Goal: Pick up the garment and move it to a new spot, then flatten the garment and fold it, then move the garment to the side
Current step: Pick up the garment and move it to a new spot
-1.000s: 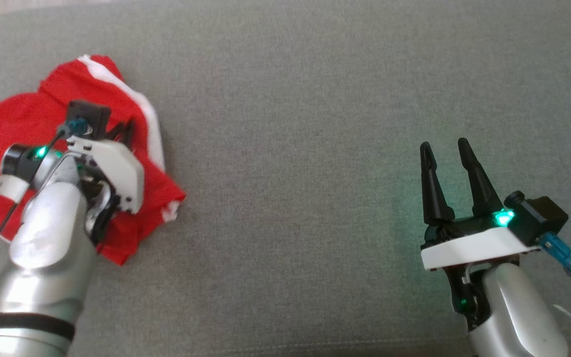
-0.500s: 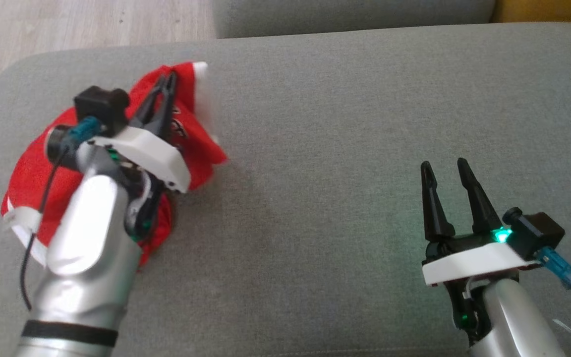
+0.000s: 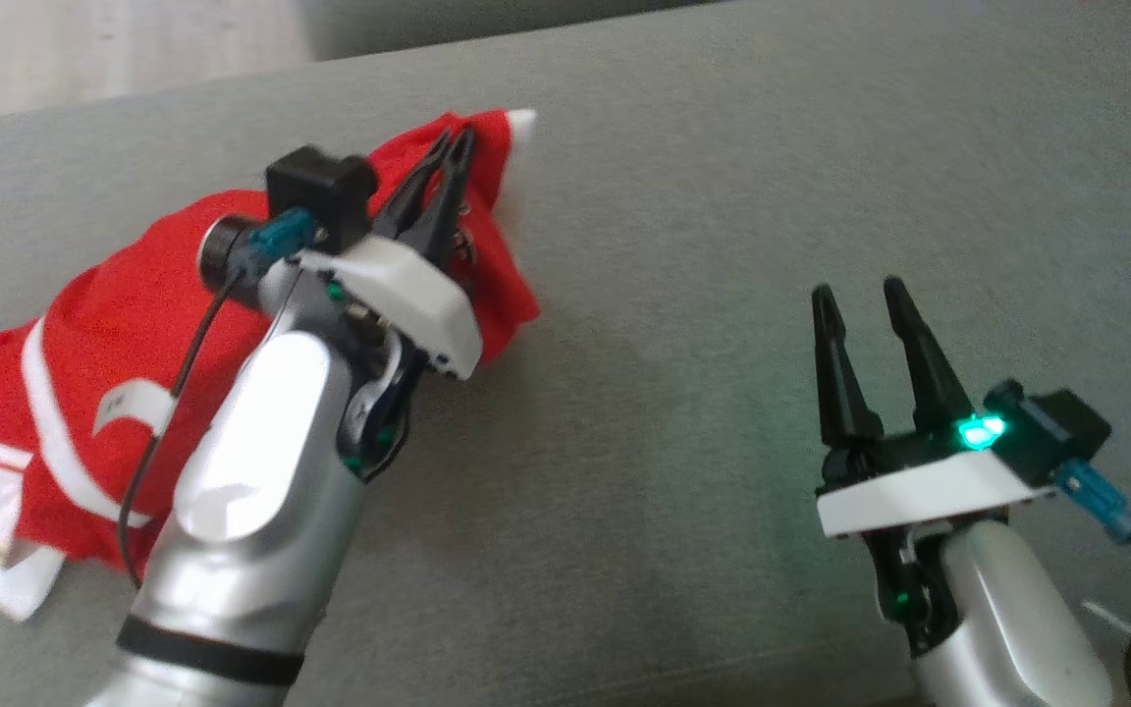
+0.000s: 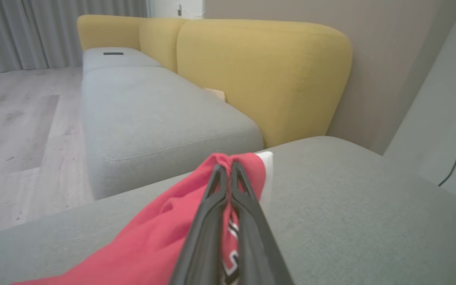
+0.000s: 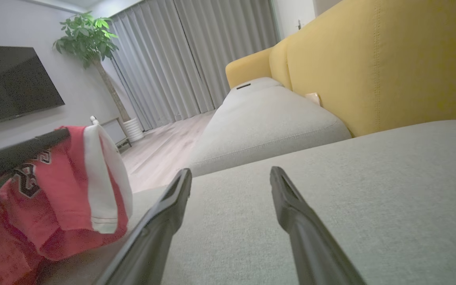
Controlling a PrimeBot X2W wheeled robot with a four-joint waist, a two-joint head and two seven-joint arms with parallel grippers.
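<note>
The garment (image 3: 124, 324) is red with white trim and dark lettering. My left gripper (image 3: 457, 142) is shut on a bunched fold of it and holds that part up off the grey sofa cushion (image 3: 683, 245), while the rest trails down to the left. In the left wrist view the closed fingers (image 4: 228, 198) pinch the red garment (image 4: 152, 237) at their tips. The right wrist view has the garment (image 5: 54, 186) hanging at its left. My right gripper (image 3: 855, 293) stands open above the cushion at the lower right, nothing between its fingers (image 5: 291, 209).
A second grey seat cushion (image 4: 152, 114) with a yellow backrest (image 4: 263, 75) lies beyond the cushion's far edge. Wooden floor (image 4: 18, 130) lies to the left. Curtains (image 5: 188, 59), a potted plant (image 5: 89, 43) and a dark screen (image 5: 10, 87) stand across the room.
My left gripper has lifted the garment off the cushion and carried it up and to the right, stretching it out. The head camera has shifted. The right gripper has stayed open in place.
</note>
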